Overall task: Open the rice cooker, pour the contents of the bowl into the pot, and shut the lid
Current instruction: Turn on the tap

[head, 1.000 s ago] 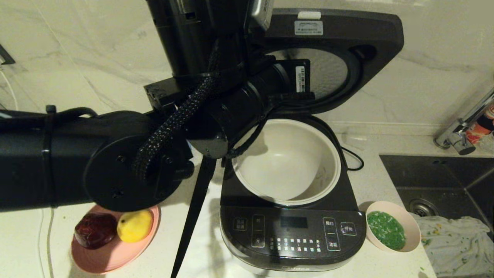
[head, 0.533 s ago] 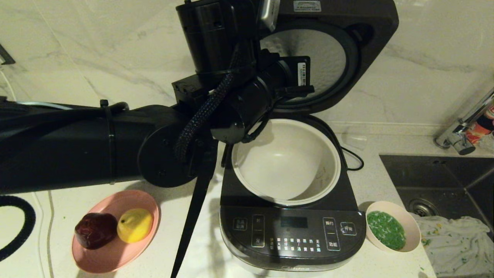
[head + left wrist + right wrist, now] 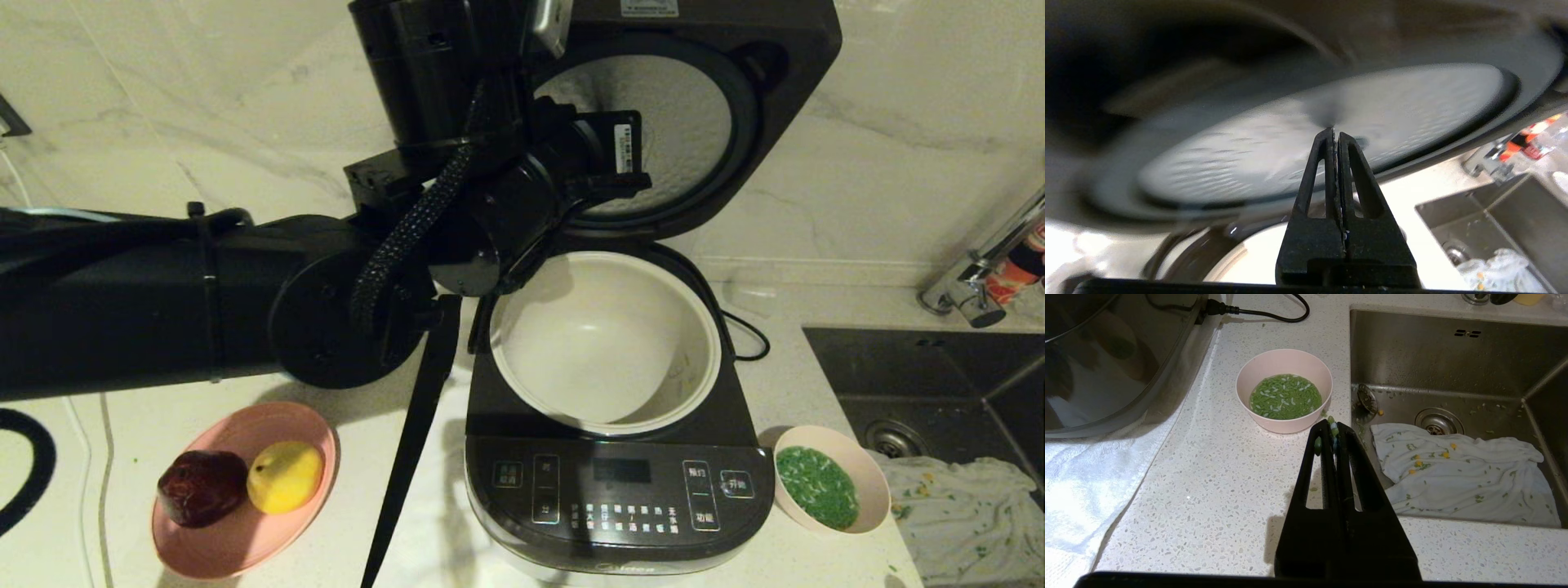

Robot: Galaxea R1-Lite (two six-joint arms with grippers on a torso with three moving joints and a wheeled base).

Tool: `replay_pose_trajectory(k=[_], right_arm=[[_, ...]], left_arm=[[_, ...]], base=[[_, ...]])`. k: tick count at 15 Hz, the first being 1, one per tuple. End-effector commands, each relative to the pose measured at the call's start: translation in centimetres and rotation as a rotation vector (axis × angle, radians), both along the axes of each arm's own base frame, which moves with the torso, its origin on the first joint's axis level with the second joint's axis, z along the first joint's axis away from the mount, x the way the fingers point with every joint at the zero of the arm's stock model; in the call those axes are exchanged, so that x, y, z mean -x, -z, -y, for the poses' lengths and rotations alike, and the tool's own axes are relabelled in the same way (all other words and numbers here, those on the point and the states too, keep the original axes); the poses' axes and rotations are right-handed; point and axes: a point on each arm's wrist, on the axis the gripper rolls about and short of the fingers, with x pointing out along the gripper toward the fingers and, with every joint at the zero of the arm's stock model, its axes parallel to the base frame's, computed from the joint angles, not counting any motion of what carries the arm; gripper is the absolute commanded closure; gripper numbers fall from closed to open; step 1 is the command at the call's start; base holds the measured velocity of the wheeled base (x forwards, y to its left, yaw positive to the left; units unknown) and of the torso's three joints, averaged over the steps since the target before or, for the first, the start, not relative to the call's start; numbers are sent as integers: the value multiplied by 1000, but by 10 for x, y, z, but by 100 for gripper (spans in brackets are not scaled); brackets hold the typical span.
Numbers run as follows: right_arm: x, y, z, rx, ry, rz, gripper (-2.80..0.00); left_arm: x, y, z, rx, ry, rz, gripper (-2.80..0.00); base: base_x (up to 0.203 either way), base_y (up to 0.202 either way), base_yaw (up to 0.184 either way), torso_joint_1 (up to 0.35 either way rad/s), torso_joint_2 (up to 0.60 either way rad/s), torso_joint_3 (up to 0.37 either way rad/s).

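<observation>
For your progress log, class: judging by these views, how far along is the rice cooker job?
Done: the lid stands open, showing the empty pot. In hand: the left gripper, shut, is up by the lid's underside. Left: the bowl of green grains sits untouched on the counter beside the rice cooker; the right gripper hangs shut near it. Pouring and closing remain.

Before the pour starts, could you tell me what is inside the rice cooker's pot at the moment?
The pot looks empty: bare cream-white floor and walls, with faint marks on one side. The left arm's wrist covers a little of its rim. The green grains sit in the bowl.
</observation>
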Motion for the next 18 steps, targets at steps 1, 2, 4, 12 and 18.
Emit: replay_pose_trajectory(k=[1, 2, 4, 12, 18], right_arm=[[0, 0, 0, 0, -1, -1, 0], [0, 0, 0, 0, -1, -1, 0], [0, 0, 0, 0, -1, -1, 0], [0, 0, 0, 0, -1, -1, 0], [0, 0, 0, 0, -1, -1, 0]], left_arm=[[29, -23, -31, 27, -8, 24, 0], [43, -29, -45, 31, -21, 29, 0], [73, -38, -79, 33, -57, 41, 0], [160, 36, -233, -61, -632, -44, 0], [226, 112, -290, 2, -992, -78, 0]], base=[[0, 0, 0, 0, 0, 0], [0, 0, 0, 0, 0, 0], [0, 0, 0, 0, 0, 0], [0, 0, 0, 0, 0, 0], [0, 0, 0, 0, 0, 0]])
